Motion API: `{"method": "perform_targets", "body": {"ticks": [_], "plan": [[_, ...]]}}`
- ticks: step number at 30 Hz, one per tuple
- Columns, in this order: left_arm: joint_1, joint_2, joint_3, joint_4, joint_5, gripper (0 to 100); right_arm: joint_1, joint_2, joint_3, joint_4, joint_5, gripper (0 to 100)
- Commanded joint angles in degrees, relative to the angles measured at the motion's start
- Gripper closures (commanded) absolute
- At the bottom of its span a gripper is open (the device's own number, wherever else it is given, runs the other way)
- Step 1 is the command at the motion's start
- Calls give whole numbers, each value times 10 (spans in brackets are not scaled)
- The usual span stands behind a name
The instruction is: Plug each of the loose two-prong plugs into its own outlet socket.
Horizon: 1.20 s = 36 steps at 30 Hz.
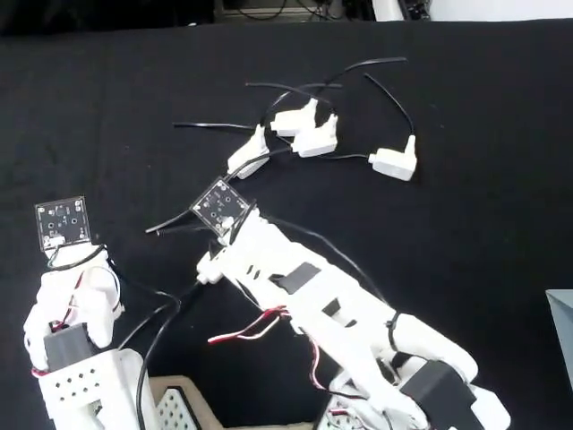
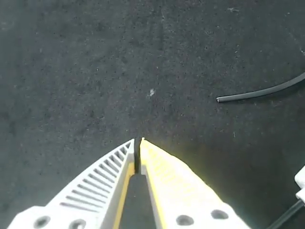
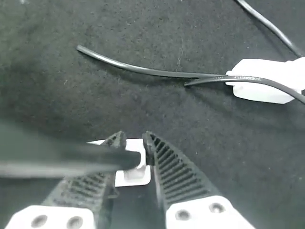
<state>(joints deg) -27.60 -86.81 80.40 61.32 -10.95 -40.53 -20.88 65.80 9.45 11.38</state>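
Plug point(image 3: 134, 175) between jaws of right pincer point(image 3: 132, 142)

No legible text — none anywhere

a black cloth point(image 1: 107, 107) covers the whole table, slightly fuzzy and flecked with pale lint up close. past its far edge a narrow strip of the room shows, with dark cables point(image 1: 269, 11) on a grey surface and something white point(image 1: 387, 9) beside them. at the right edge of the table sits the corner of a pale grey-blue box point(image 1: 562, 336). at the near edge lies a tan board point(image 1: 204, 403) with a white perforated plate point(image 1: 172, 410) on it.
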Motion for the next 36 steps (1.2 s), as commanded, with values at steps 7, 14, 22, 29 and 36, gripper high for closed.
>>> {"method": "perform_targets", "body": {"ticks": [7,14,22,29,36], "plan": [[0,-3,-3,4,-4,963,-7,3,-21,15,-76,986],[0,-2,-3,4,-4,963,-4,65,-38,13,-98,986],[0,-2,-3,4,-4,963,-3,91,-40,18,-99,986],[0,-4,-3,5,-4,963,-4,80,-58,102,-65,986],[0,-4,-3,5,-4,963,-3,75,-84,142,-67,860]]}}
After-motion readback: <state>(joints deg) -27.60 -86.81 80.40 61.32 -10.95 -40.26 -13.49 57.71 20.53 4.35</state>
